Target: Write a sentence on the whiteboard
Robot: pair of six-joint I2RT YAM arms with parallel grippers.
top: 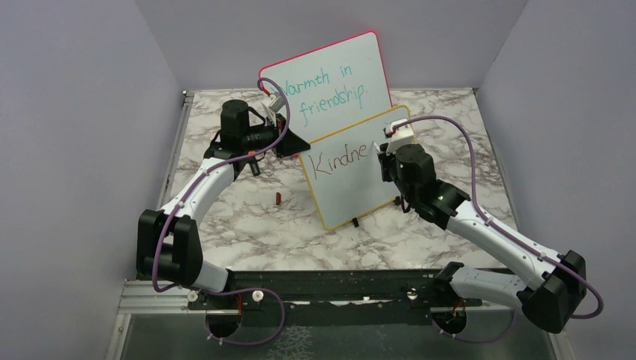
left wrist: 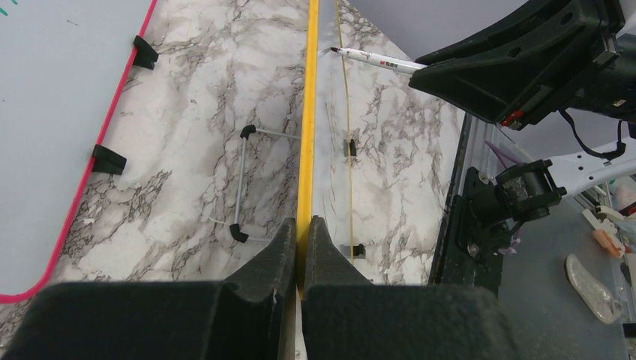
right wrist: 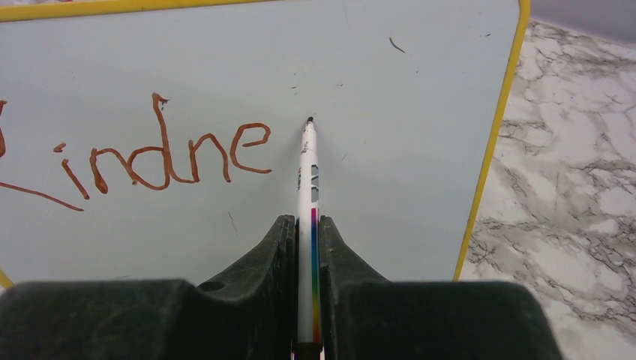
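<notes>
Clamping the yellow left edge of the whiteboard (top: 352,187), your left gripper (top: 302,144) is pressing both fingers shut on the frame. The whiteboard is standing on its black feet near the middle of the marble table (top: 247,225), in front of the pink-framed board (top: 330,82) with teal writing, which is leaning at the table's far edge. Your right gripper (right wrist: 307,225) is squeezing a white marker (right wrist: 306,172) tightly between its fingers. The marker's tip is pointing at the board just right of the last letter, though contact is unclear. The sentence (right wrist: 165,154) is reading "Kindne" in reddish-brown across the board's upper part. A small red piece (top: 278,198) is lying on the table, left of the whiteboard's near corner.
</notes>
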